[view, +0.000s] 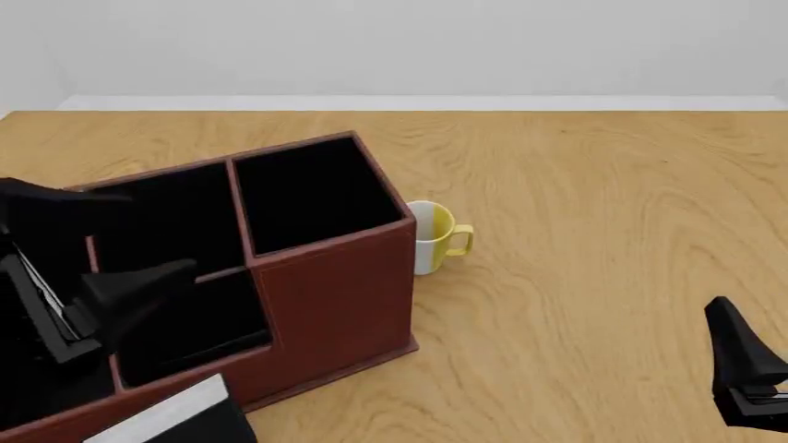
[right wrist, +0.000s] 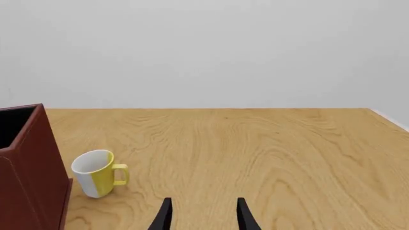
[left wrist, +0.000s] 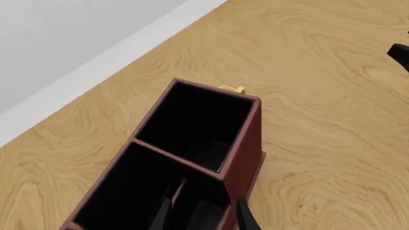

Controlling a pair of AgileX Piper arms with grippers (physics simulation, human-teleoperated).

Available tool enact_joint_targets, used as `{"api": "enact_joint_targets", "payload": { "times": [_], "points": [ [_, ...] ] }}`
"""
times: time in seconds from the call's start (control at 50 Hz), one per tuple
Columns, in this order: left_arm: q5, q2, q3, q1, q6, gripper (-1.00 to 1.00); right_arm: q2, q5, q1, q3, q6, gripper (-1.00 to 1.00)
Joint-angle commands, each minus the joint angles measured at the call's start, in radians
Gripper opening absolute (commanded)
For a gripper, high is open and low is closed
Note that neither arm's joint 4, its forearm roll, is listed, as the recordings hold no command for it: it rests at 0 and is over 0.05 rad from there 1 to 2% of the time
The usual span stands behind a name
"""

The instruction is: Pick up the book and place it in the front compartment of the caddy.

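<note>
Hovering over the caddy (view: 332,277), our left gripper (left wrist: 201,215) shows parted fingers holding nothing; the book (view: 173,420) lies at the front view's bottom edge, by the caddy's near wall. Descending here, we risk striking a divider.

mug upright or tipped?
Upright. The mug stands on its base on the table, opening facing up, handle out sideways, beside the caddy.
</note>
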Motion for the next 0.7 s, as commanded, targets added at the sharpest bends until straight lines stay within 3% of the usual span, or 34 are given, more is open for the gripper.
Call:
{"api": "enact_joint_targets", "payload": {
  "times": [0.02,0.36,0.44,0.6,0.7],
  "points": [
    [0.072,0.024,0.006,-0.015,0.047,1.0,0.0,-0.001,0.0,0.0,-0.001,1.0],
    [0.187,0.065,-0.032,-0.04,0.084,1.0,0.0,0.0,0.0,0.0,0.0,1.0],
    [0.22,0.082,-0.049,-0.032,0.132,1.0,0.0,0.0,0.0,0.0,0.0,1.0],
    [0.299,0.131,-0.113,-0.055,0.154,1.0,0.0,0.0,0.0,0.0,-0.001,1.0],
    [0.333,0.165,-0.133,-0.092,0.132,1.0,0.0,0.001,0.0,0.0,0.002,1.0]
  ]
}}
